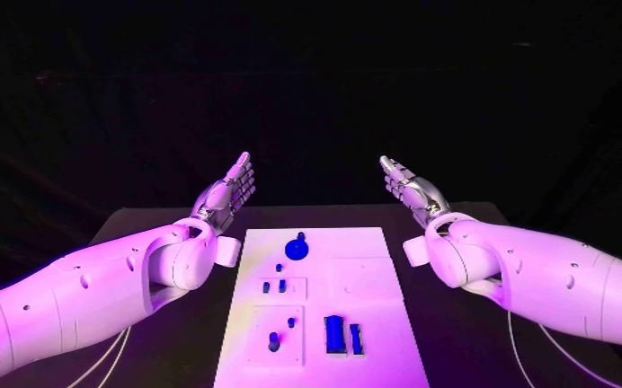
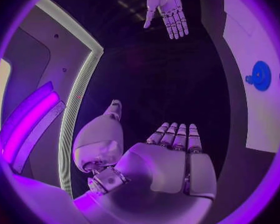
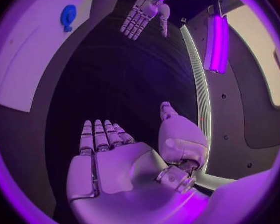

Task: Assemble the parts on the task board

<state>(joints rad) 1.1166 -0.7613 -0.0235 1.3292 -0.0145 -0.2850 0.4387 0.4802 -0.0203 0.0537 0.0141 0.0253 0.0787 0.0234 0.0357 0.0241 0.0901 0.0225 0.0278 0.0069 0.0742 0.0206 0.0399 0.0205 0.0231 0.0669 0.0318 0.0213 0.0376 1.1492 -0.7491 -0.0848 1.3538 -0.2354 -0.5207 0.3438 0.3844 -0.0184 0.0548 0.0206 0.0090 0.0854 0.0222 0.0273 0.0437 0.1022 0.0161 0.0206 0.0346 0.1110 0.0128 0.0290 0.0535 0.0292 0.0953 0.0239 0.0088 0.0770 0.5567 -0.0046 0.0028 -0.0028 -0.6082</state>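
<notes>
Parts (image 1: pixel 342 334): blue, lying on task board (image 1: pixel 369 267), mid-worktop. Left hand (image 1: pixel 228 192) and right hand (image 1: pixel 413 188): raised beyond board's far corners, fingers spread, holding nothing; equally near.

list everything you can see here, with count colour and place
black table: one, black, under everything
white task board: one, white, middle of the table, between the two arms
round blue disc-shaped part: one, blue, far end of the board
small blue parts: several, blue, middle of the board
tall blue block parts: two, blue, near end of the board
left hand: one, silver, raised left of the board, fingers straight, holding nothing
right hand: one, silver, raised right of the board, holding nothing
</notes>
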